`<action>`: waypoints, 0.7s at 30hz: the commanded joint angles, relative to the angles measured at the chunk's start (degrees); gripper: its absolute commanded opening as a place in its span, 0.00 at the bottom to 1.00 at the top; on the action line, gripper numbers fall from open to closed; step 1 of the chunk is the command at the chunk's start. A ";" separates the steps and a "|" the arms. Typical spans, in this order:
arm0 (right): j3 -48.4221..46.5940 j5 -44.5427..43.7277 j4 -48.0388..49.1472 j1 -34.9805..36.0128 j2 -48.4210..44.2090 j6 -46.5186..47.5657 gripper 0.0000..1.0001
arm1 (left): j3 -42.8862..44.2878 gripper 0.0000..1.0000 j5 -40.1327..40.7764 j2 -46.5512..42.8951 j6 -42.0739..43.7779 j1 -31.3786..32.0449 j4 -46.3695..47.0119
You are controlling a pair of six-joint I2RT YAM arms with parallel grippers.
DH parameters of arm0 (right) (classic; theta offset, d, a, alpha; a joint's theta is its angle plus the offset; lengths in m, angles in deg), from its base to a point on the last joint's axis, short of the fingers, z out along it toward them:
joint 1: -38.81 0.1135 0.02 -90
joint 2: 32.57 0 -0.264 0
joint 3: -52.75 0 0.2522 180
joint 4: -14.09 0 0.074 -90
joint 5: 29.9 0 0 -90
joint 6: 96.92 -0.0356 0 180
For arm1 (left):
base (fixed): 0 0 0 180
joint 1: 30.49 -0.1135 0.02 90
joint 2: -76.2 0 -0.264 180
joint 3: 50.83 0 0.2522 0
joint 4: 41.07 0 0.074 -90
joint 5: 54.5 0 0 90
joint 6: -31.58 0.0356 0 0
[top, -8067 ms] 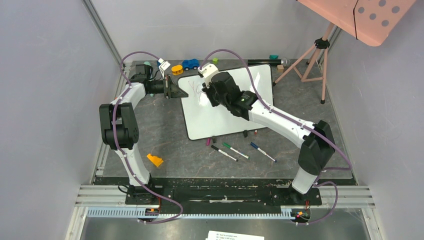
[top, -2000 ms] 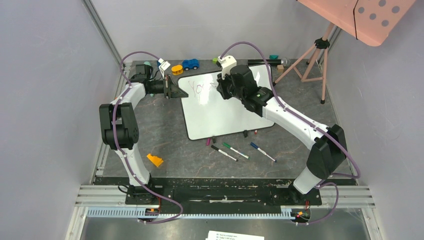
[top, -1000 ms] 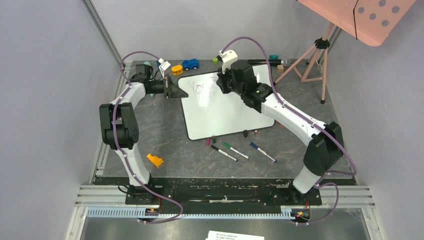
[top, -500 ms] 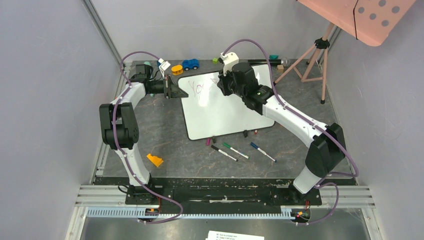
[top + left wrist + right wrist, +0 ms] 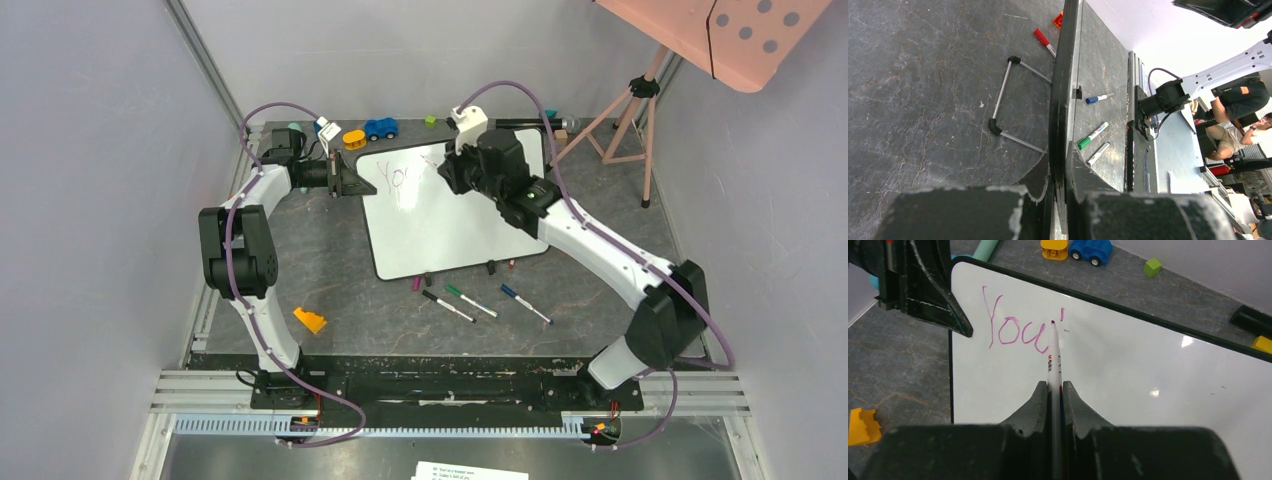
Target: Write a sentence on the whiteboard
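The whiteboard stands tilted at the back of the table, and it fills the right wrist view. The sentence reads "You'" in pink-purple letters at the board's top left. My left gripper is shut on the board's left edge, which shows edge-on between the jaws. My right gripper is shut on a white marker. The marker's tip is at the board, just left of the apostrophe.
Black, green and blue markers lie in front of the board. An orange block lies at the front left. A blue toy car and a yellow toy sit behind the board. A tripod stands at the back right.
My right gripper has moved right along the board's top with the marker. The rest of "You" and an apostrophe have appeared. The left gripper has not moved.
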 commanded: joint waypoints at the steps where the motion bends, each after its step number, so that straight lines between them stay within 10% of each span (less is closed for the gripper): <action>1: 7.22 1.71 9.10 -0.27 -9.52 0.36 0.00 | -1.82 0.02 15.46 2.74 10.47 3.56 -1.49; 21: 0.46 -7.61 -4.73 1.56 -5.23 -2.89 0.00 | -1.84 0.02 15.46 2.64 10.60 3.56 -1.48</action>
